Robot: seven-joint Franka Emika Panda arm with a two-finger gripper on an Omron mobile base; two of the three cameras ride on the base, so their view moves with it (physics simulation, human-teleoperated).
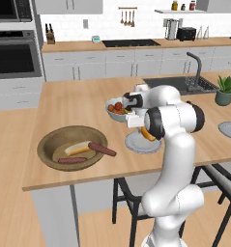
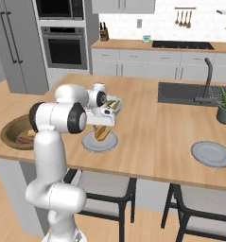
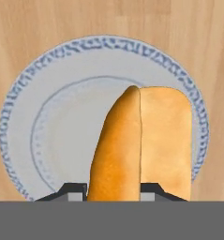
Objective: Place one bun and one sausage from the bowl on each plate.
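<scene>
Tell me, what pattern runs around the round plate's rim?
Blue speckles on the pale grey plate; clearest in the hand view.

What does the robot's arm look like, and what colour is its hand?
The arm is made of fat, rounded white tubes, smooth and shiny, joined by dark rings at the joints. No cables or markings show on it. The end effector is small: the hand view shows two dark finger tips with pale grey pads.

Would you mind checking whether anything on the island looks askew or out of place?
One sausage lies tilted across the wooden bowl's rim, its end overhanging the counter. Nothing else stands out.
</scene>
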